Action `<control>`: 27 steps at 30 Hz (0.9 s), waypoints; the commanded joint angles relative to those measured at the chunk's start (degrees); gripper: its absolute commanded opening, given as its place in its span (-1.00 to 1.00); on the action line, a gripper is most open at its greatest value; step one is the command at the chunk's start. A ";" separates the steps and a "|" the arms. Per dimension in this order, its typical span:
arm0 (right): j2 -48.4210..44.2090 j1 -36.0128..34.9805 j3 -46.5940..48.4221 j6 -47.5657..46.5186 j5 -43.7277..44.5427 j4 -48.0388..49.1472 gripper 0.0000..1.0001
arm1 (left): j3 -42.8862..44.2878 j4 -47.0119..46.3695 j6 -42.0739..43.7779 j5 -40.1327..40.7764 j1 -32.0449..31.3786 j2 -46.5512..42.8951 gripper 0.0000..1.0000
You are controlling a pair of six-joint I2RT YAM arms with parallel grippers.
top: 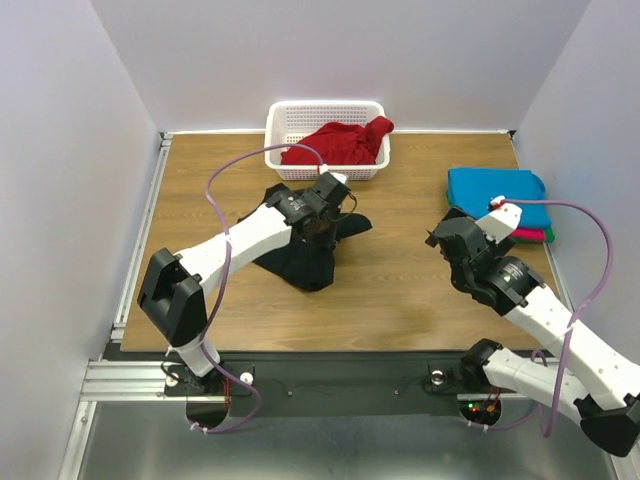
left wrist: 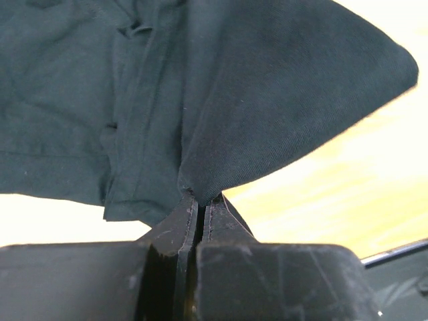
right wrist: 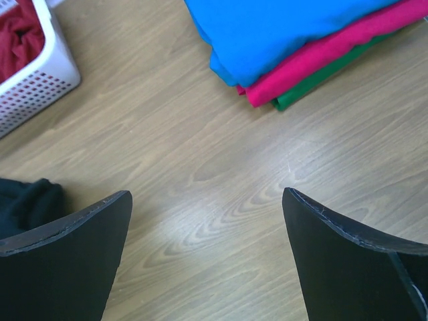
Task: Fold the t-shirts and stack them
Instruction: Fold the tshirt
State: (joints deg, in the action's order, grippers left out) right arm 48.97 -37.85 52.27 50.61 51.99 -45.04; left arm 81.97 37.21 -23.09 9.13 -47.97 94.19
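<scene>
A wood-grain table spreads beneath the left gripper and right gripper. 3 plain white walls rise ahead and outboard of them; an aluminium rail runs left of the left gripper.

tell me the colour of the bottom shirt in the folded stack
Green: the bottom shirt shows best in the right wrist view.

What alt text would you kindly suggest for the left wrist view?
The left pincer, shut, pinches a fold of the black t-shirt, which fans out above it over the wooden table.
</scene>
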 commanded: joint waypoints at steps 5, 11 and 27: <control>0.69 0.23 -0.15 1.42 0.92 -0.14 1.00 | 2.04 1.73 2.97 -3.22 5.87 -3.67 -1.00; -0.10 0.23 -0.24 1.16 1.19 -0.14 1.00 | 4.59 0.49 -0.46 -8.24 3.59 -3.49 -1.00; -7.66 0.32 0.99 0.19 3.82 -0.58 1.00 | 9.09 1.64 -13.56 -8.33 -11.27 -4.63 -1.00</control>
State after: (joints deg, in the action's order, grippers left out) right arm 42.39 -37.85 51.99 50.76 52.80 -45.52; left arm 90.15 40.34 -33.15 1.45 -59.61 93.67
